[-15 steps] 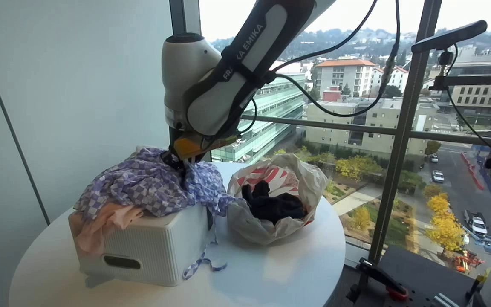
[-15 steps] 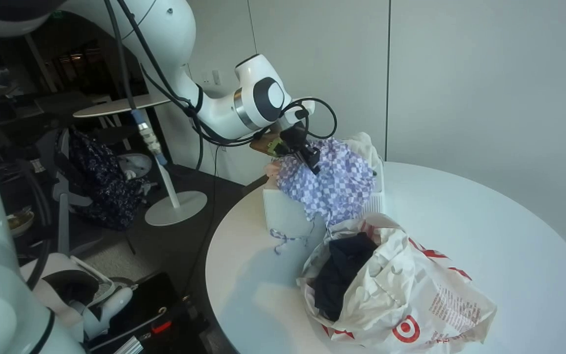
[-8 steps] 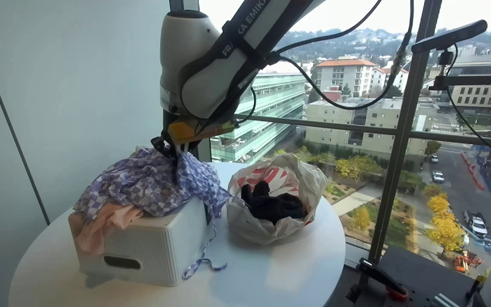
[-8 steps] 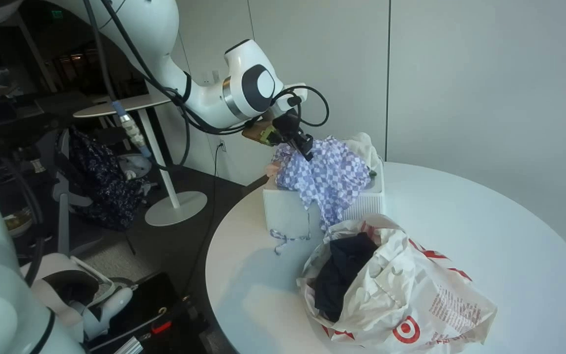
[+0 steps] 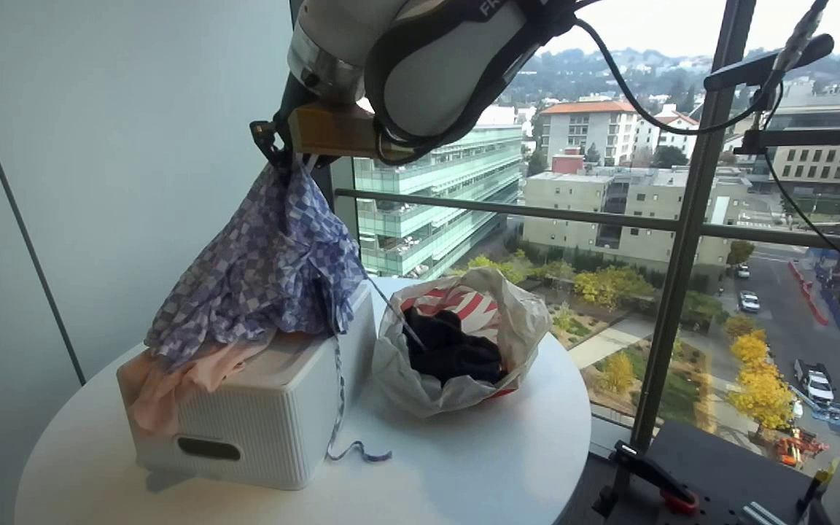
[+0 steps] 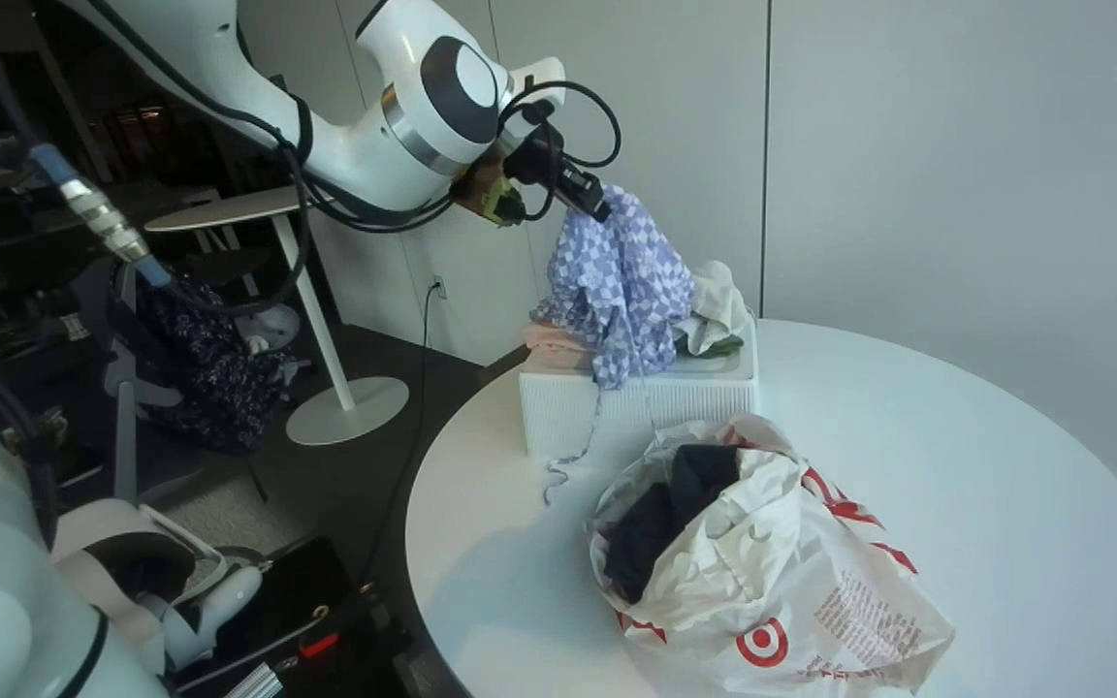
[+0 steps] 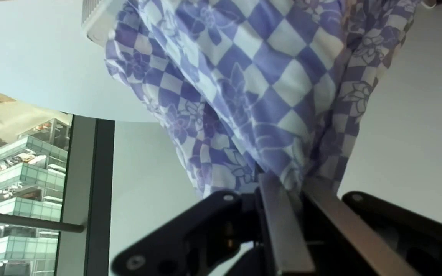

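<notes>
Shows pale wall panels (image 6: 908, 174) behind a round white table (image 6: 966, 417) in an exterior view. Holds a purple-and-white checkered cloth (image 6: 622, 291) by a gathered peak in the closed gripper (image 6: 599, 208), draped down over a white ribbed box (image 6: 685, 397) topped with a peach cloth (image 6: 558, 344) and a cream cloth (image 6: 718, 296), near a plastic bag (image 6: 820, 553) with navy fabric (image 6: 651, 533) inside. Trails, in an exterior view, one strap (image 5: 340, 386) down to the table and a thin strip (image 5: 394, 312) to the mouth of the bag, with a tall window (image 5: 688, 219) behind. Narrows, in the wrist view, to folds pinched between the fingers (image 7: 282, 226), with jaws clamped tight.
</notes>
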Motion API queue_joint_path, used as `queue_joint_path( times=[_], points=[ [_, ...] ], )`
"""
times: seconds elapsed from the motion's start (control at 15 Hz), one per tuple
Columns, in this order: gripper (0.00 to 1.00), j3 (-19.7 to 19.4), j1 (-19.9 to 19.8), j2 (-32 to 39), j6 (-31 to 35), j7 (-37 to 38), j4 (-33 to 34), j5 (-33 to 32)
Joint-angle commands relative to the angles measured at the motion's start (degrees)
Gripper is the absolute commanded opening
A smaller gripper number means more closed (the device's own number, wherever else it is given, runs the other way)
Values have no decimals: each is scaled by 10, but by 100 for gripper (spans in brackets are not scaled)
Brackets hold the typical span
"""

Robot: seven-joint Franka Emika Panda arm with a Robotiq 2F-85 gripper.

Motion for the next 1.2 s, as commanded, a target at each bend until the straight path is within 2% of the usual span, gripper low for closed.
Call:
queue_joint_path(
  times=[0.0,0.53,0.8,1.13],
  points=[
    [4,16,-35,-84,37,126,-25,-113],
    [4,86,-154,-227,12,429,-24,-377],
    [4,113,-178,-305,-35,525,-50,-443],
    [3,107,-189,-336,-91,552,-92,-450]
  ],
)
